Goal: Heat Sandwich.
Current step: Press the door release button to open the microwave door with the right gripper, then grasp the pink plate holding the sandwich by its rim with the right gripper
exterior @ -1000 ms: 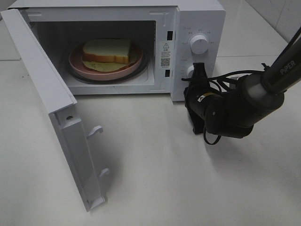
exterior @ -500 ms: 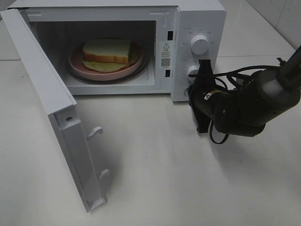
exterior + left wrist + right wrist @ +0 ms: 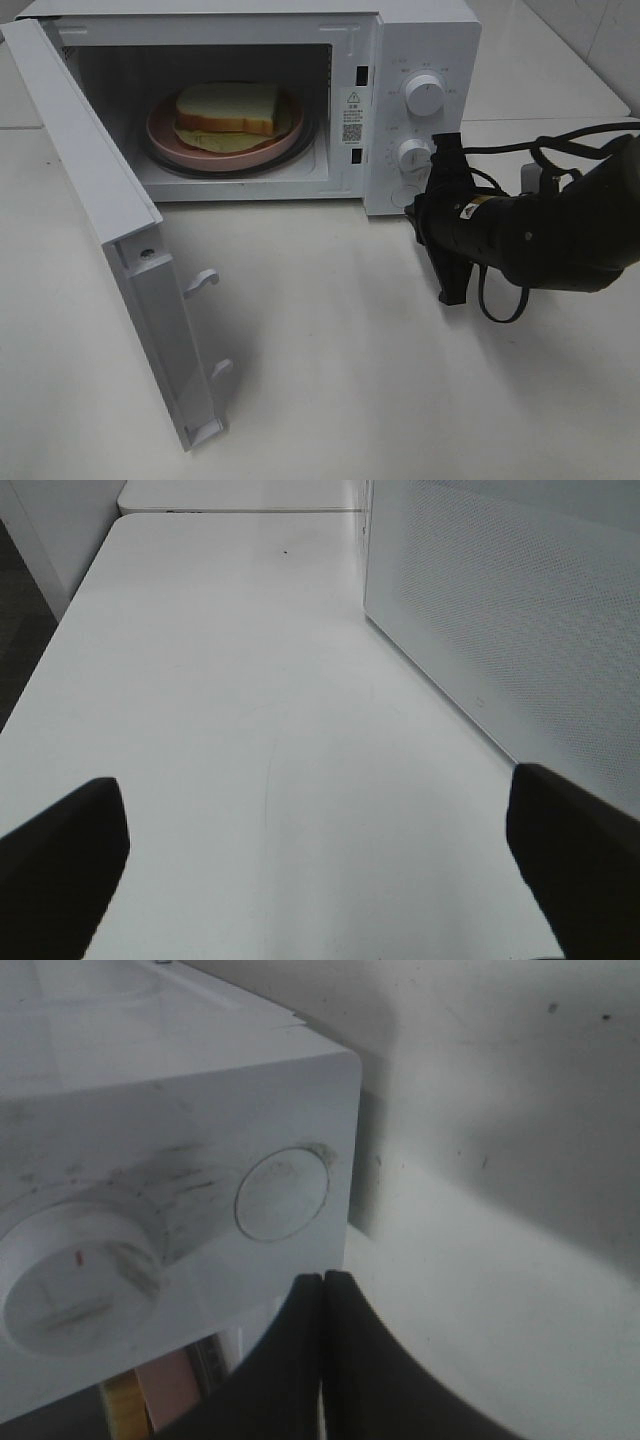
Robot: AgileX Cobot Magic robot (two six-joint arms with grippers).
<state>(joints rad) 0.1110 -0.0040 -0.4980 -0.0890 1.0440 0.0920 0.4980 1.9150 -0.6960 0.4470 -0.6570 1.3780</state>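
Observation:
The sandwich, white bread with a tan crust over a pale green layer, lies on a round pink plate inside the white microwave. The microwave door stands wide open to the left. My right gripper is shut and empty, its tip close to the lower right corner of the control panel. In the right wrist view its closed fingers sit just below the round button, beside the lower knob. My left gripper is open and empty over bare table, out of the exterior view.
Two knobs, upper and lower, sit on the panel. The microwave's perforated door stands beside the left gripper. The table edge drops off on its other side. Black cables trail from the right arm.
My right gripper and arm have shifted to the right and slightly toward the front, drawing back from the control panel. The sandwich, plate and door have not moved.

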